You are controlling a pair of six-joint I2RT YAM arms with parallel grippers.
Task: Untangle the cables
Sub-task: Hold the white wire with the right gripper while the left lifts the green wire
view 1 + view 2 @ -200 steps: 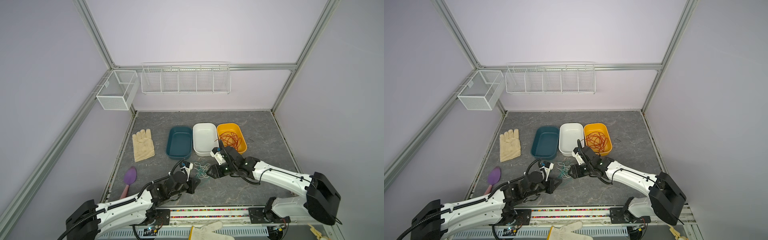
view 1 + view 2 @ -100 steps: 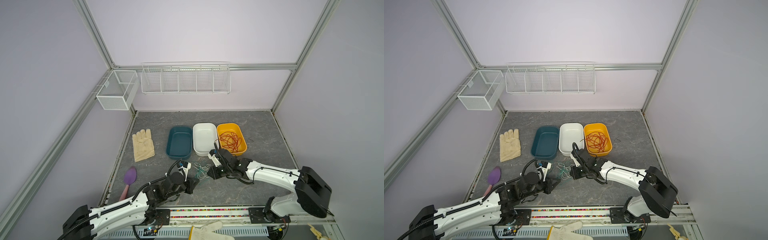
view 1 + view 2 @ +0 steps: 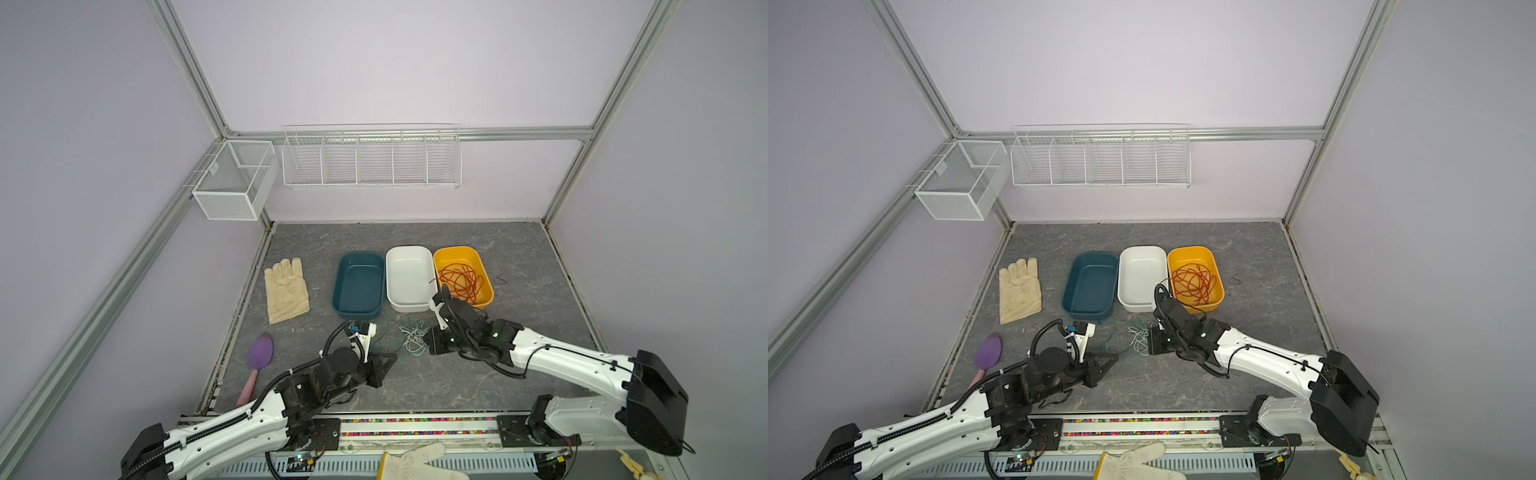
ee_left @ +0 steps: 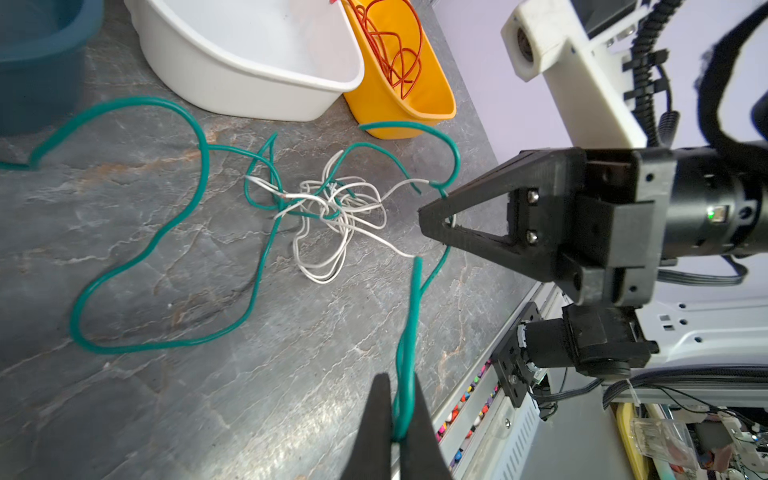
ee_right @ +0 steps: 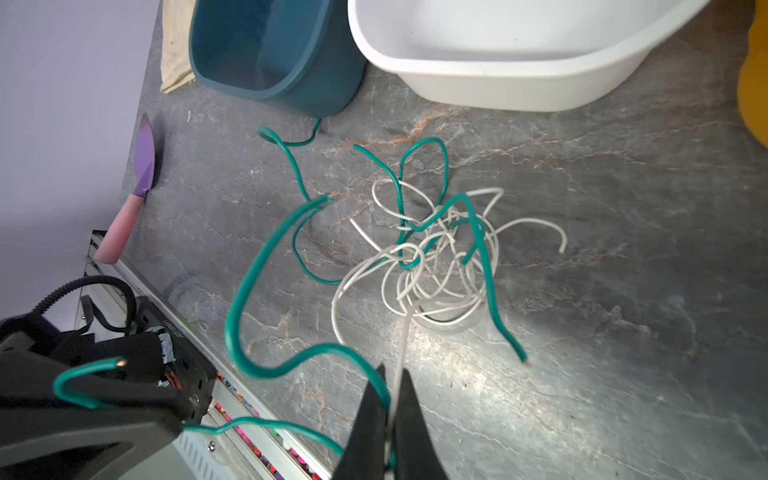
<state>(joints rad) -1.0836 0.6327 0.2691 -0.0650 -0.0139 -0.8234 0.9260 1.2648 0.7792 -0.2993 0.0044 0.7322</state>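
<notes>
The right gripper (image 5: 394,376) has just snapped shut on the white cable (image 5: 401,345), while the left gripper (image 4: 398,392) stays clamped on the green cable (image 4: 409,324). The tangle of the two lies on the worktop (image 4: 208,395) between the grippers, so pulling apart looks possible now.

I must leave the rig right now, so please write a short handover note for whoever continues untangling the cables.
Left tool: shut on the green cable.
Right tool: shut on the white cable; a green strand seems caught too.
Green and white lie knotted together on the table, in front of the trays.
Done: the red-orange cable sits in the yellow tray.
To do: pull green and white apart; white tray and teal tray are empty.
</notes>
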